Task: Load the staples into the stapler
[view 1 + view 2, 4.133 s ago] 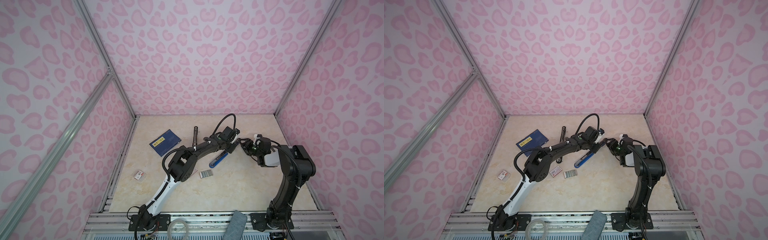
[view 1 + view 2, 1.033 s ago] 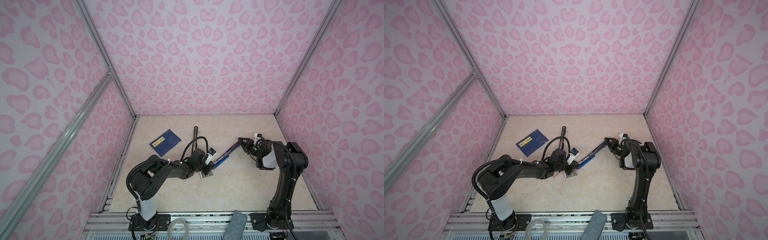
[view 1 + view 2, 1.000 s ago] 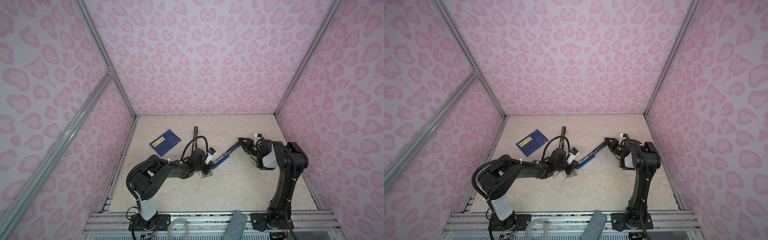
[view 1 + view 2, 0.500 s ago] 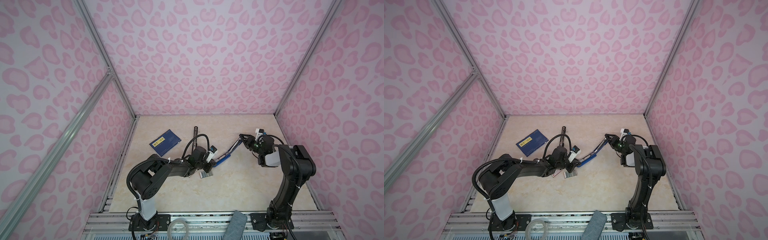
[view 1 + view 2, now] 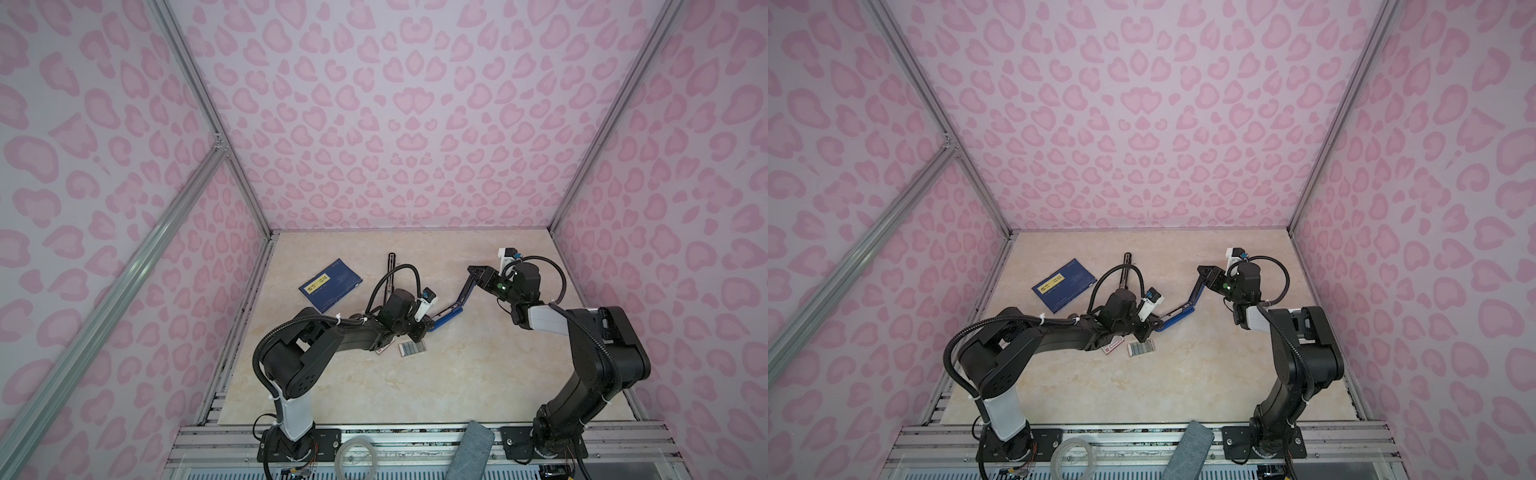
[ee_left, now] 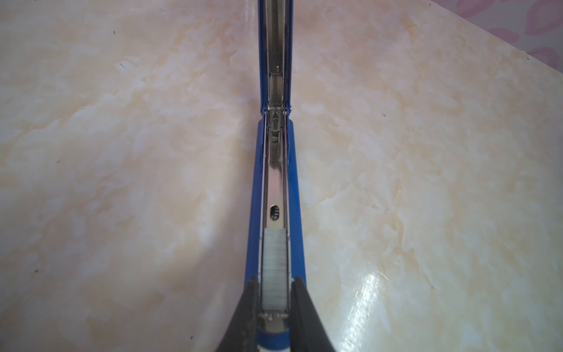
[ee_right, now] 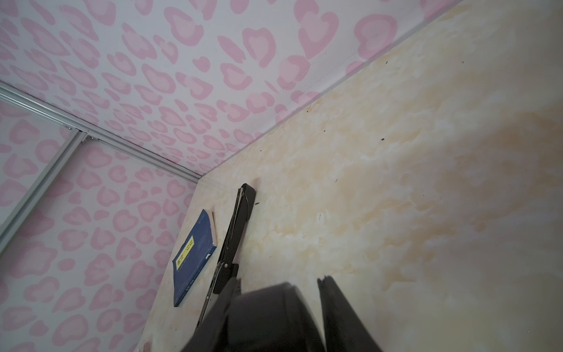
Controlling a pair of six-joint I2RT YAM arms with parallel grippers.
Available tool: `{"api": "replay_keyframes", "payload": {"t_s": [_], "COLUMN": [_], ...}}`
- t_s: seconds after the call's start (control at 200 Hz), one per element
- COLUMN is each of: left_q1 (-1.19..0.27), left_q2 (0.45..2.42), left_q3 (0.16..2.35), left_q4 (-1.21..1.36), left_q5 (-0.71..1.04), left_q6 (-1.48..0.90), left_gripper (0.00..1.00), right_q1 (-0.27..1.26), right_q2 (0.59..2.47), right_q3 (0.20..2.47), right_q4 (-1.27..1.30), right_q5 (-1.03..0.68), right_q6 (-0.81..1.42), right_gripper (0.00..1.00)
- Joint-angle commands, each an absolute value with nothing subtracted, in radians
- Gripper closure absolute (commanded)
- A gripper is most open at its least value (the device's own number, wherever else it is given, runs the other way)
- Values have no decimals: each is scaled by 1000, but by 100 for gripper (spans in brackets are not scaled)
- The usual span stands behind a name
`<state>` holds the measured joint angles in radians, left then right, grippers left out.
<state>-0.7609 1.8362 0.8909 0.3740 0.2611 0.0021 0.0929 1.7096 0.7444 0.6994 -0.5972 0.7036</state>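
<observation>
A blue stapler [image 5: 451, 309] [image 5: 1177, 318] lies on the table with its lid swung up. My left gripper [image 5: 422, 328] [image 6: 274, 279] is shut on the front of the base. In the left wrist view a strip of staples [image 6: 275, 265] sits in the stapler's [image 6: 275, 170] metal channel between my fingers. My right gripper [image 5: 473, 272] [image 7: 279, 279] is at the raised lid's tip. The dark tip rests against one finger, and a gap shows to the other finger [image 7: 335, 304]. More loose staples [image 5: 412, 348] [image 5: 1140, 348] lie in front of the left gripper.
A small white red-labelled box [image 5: 1113, 346] lies beside the loose staples. A dark blue booklet [image 5: 330, 284] [image 7: 195, 259] and a black stapler [image 5: 391, 266] [image 7: 239, 225] lie at the back left. A tape roll [image 5: 355, 455] and grey cloth [image 5: 471, 453] rest on the front rail.
My right gripper has risen and moved in toward the hinge with the lid's tip, so the blue stapler's lid is swinging up toward closing. The left gripper has stayed on the base.
</observation>
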Motion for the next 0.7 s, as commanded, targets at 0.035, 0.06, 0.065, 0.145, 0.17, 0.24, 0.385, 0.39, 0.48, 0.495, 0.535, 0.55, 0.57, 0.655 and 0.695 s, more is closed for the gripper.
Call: {"api": "replay_keyframes", "payload": {"t_s": [0.035, 0.06, 0.065, 0.145, 0.17, 0.24, 0.385, 0.39, 0.48, 0.495, 0.535, 0.55, 0.57, 0.655, 0.695], "left_q1": [-762, -762, -762, -762, -762, -762, -762, -761, -762, -762, -762, -762, -762, -762, -762], "left_q2": [1842, 1842, 1842, 1841, 1839, 1838, 1838, 1838, 1835, 1836, 1835, 1835, 1834, 1834, 1835], "left_q3": [909, 910, 910, 911, 913, 911, 911, 910, 910, 911, 910, 910, 909, 911, 914], "left_q4": [429, 430, 430, 430, 431, 432, 437, 437, 440, 441, 443, 443, 445, 449, 449], "left_q5": [270, 271, 271, 272, 272, 271, 273, 273, 275, 274, 276, 277, 278, 280, 280], "left_q6": [8, 8, 8, 6, 6, 5, 0, 0, -2, -3, -3, -3, -3, -6, -7], "left_gripper": [87, 87, 87, 87, 87, 87, 87, 87, 87, 87, 87, 87, 87, 87, 87], "right_q1": [133, 141, 143, 170, 177, 202, 258, 260, 284, 286, 294, 296, 299, 318, 330], "right_q2": [1672, 1664, 1662, 1631, 1622, 1592, 1550, 1550, 1530, 1528, 1523, 1519, 1517, 1504, 1498], "right_q3": [750, 752, 753, 759, 759, 762, 772, 773, 770, 770, 768, 766, 765, 762, 761], "right_q4": [530, 511, 507, 457, 443, 393, 314, 311, 289, 287, 285, 286, 288, 281, 275], "right_q5": [-557, -547, -546, -509, -497, -459, -395, -393, -368, -365, -366, -365, -363, -353, -345], "right_q6": [603, 588, 586, 546, 536, 497, 427, 426, 407, 406, 408, 409, 409, 405, 400], "right_gripper": [57, 57, 57, 57, 57, 57, 57, 57, 57, 57, 57, 57, 57, 57, 57]}}
